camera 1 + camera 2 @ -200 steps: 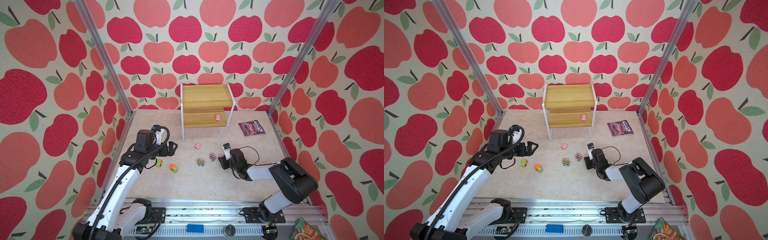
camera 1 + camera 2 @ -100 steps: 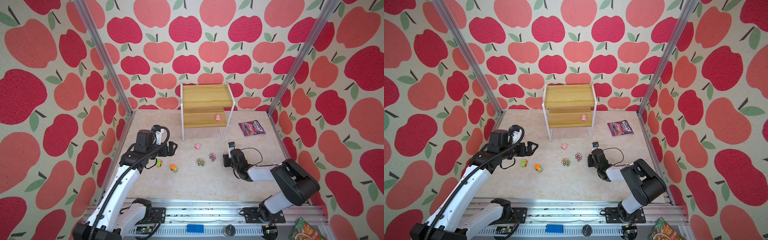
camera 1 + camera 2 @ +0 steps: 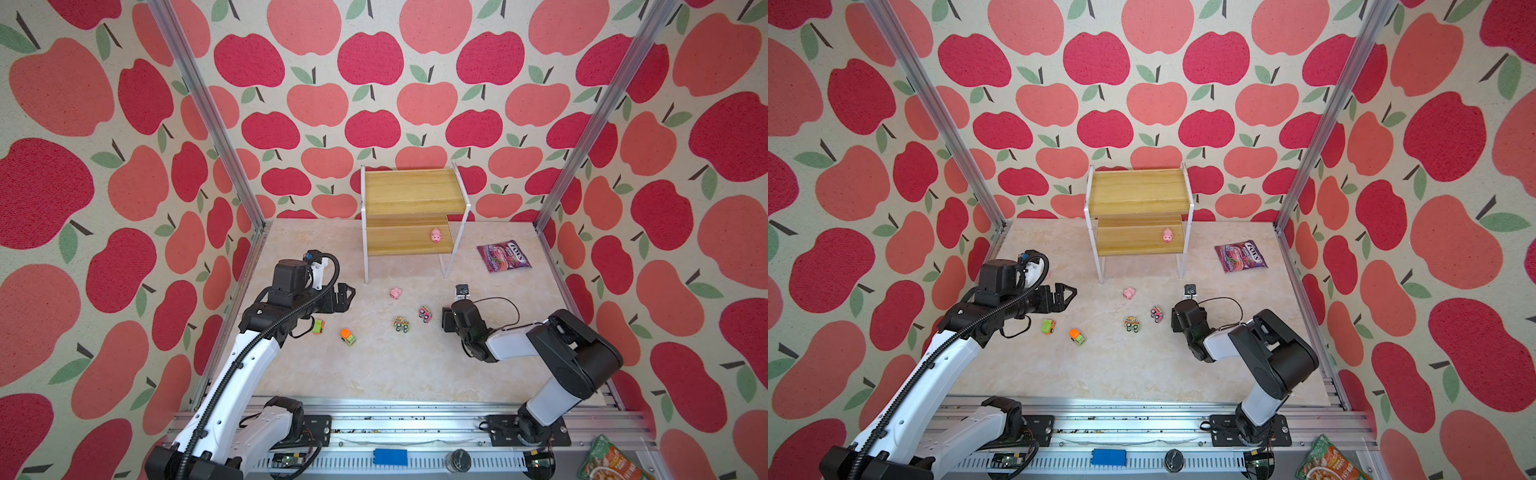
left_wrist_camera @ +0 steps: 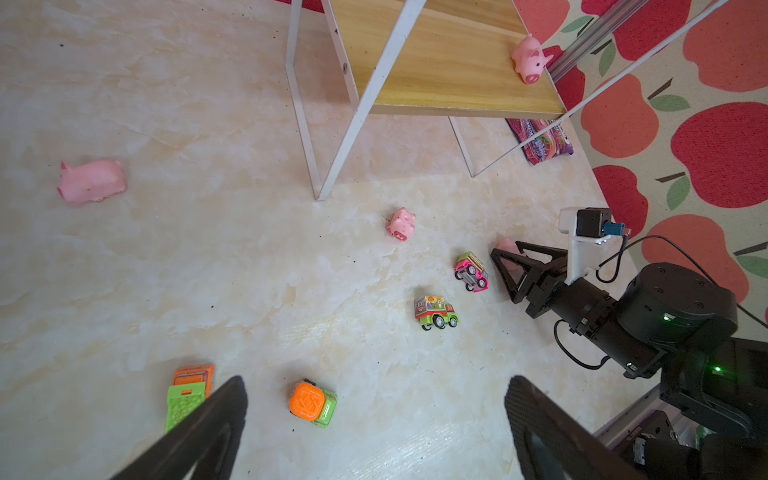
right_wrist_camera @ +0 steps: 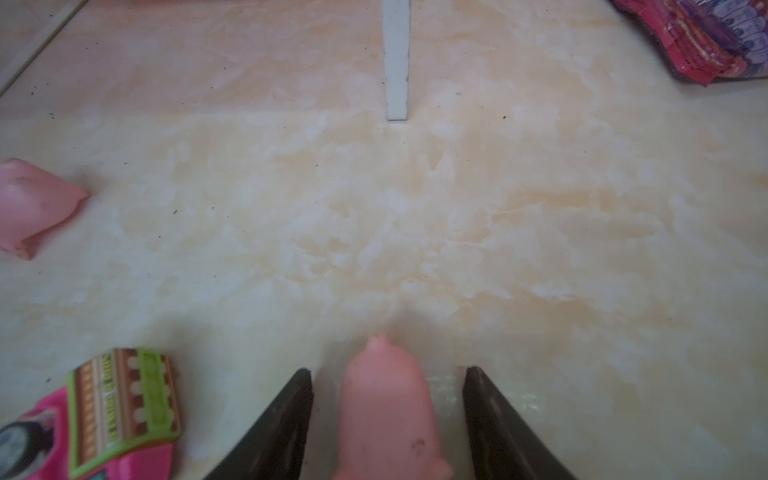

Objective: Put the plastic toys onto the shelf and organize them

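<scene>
The shelf [image 3: 409, 195] stands at the back with one pink pig [image 3: 435, 235] on its lower board. Another pig [image 3: 395, 293] lies on the floor, and a third pig [image 4: 91, 181] shows in the left wrist view. A pink car [image 3: 425, 313], a striped car [image 3: 401, 324], an orange car [image 3: 348, 337] and a green car [image 3: 318, 326] sit mid-floor. My right gripper [image 5: 388, 372] is low and open around a pig [image 5: 388, 415], with a gap on each side. My left gripper [image 4: 376, 384] hovers wide open and empty above the orange car [image 4: 311, 402].
A purple candy bag [image 3: 503, 257] lies on the floor right of the shelf. The shelf's white front leg [image 5: 396, 62] stands just ahead of my right gripper. Apple-patterned walls and metal posts close in the floor on three sides.
My right gripper shifted slightly to the left and its jaws have spread apart around the pig. The left arm and the other toys have not moved.
</scene>
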